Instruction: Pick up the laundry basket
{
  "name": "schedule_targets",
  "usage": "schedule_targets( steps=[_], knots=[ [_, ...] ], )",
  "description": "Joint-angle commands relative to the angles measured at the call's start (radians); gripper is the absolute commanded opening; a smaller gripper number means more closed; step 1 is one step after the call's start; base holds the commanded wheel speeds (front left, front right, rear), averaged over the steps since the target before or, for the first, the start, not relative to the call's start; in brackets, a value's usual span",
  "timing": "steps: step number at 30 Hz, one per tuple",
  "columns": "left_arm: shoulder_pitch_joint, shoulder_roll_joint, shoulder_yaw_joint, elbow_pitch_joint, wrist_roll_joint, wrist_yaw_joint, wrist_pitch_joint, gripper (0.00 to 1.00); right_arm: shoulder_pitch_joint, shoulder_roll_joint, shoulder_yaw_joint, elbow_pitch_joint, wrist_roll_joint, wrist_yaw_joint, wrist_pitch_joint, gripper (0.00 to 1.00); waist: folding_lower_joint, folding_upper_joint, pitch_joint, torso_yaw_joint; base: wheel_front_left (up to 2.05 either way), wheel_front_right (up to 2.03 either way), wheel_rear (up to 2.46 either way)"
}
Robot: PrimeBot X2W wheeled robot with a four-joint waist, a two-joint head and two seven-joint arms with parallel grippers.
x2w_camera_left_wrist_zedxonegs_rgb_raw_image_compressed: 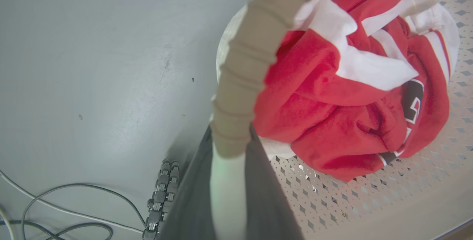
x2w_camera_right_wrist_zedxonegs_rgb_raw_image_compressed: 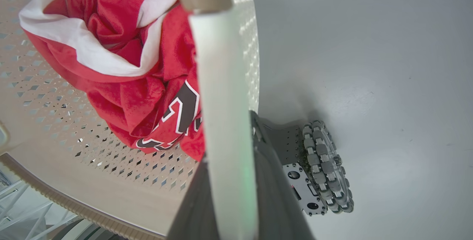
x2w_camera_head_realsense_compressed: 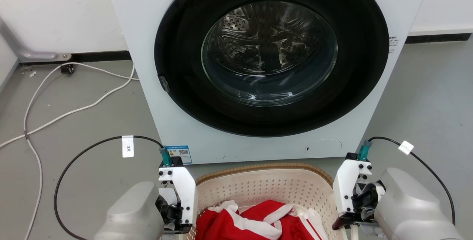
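The laundry basket (x2w_camera_head_realsense_compressed: 258, 186), cream with perforated walls and a brown braided rim, stands low in the head view just in front of the washing machine. A crumpled red and white garment (x2w_camera_head_realsense_compressed: 258, 221) lies inside it. My left gripper (x2w_camera_head_realsense_compressed: 181, 229) is at the basket's left side. In the left wrist view, that left gripper (x2w_camera_left_wrist_zedxonegs_rgb_raw_image_compressed: 229, 173) is shut on the laundry basket's pale side handle, below the brown rim (x2w_camera_left_wrist_zedxonegs_rgb_raw_image_compressed: 255, 48). My right gripper (x2w_camera_head_realsense_compressed: 345, 225) is at the basket's right side. The right gripper (x2w_camera_right_wrist_zedxonegs_rgb_raw_image_compressed: 229, 181) clamps the laundry basket's cream handle strip there, beside the garment (x2w_camera_right_wrist_zedxonegs_rgb_raw_image_compressed: 140, 77).
The white washing machine (x2w_camera_head_realsense_compressed: 177, 122) with its round black door (x2w_camera_head_realsense_compressed: 271, 55) rises right behind the basket. White and black cables (x2w_camera_head_realsense_compressed: 74, 110) trail over the grey floor at left. My base wheels (x2w_camera_right_wrist_zedxonegs_rgb_raw_image_compressed: 327, 166) sit close under the basket's sides.
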Motion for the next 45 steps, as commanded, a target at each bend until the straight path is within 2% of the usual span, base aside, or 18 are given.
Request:
schedule_targets(
  steps=[1,45],
  knots=[
    [-0.011,-0.03,0.0,-0.01,-0.01,-0.014,-0.004,0.0,-0.008,0.035,-0.009,-0.009,0.009,0.003,0.001,0.0,0.0,-0.0001,0.0,0.0,0.0,0.0,0.0],
    [-0.027,-0.04,-0.034,0.027,-0.055,-0.014,-0.029,0.0,0.022,0.045,-0.092,-0.009,-0.051,0.003,0.024,0.0,0.0,-0.0001,0.015,-0.007,0.0,0.0,0.0]
  ],
)
